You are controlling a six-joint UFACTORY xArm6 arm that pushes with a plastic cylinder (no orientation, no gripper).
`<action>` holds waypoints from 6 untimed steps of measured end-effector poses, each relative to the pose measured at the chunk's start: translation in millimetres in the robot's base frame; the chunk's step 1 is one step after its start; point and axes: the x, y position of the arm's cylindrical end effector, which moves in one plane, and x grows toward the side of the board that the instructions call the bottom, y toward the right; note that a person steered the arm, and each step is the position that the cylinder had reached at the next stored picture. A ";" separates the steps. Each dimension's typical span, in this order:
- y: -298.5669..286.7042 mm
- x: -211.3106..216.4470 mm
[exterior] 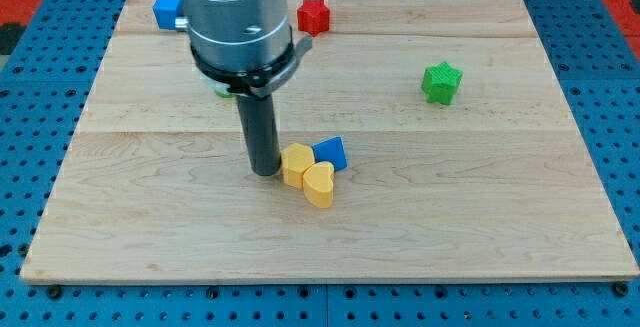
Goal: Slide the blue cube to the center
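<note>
The blue cube (166, 11) sits near the board's top left corner, partly hidden behind my arm's grey body (235, 17). My tip (265, 172) rests on the wooden board (450, 187) near its middle, far below and to the right of the blue cube. The tip touches the left side of a yellow hexagonal block (296, 162). A yellow heart-shaped block (320, 184) lies just right and below it, and a small blue triangular block (331, 152) lies against their upper right.
A red star-shaped block (313, 15) sits at the top centre. A green star-shaped block (441, 82) sits at the right. A bit of green (224, 92) shows under my arm, its shape hidden. Blue pegboard surrounds the board.
</note>
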 end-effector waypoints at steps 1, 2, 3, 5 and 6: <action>-31.1 -55.6; 5.2 -125.2; 31.3 -184.0; -53.3 -292.8; -77.1 -304.1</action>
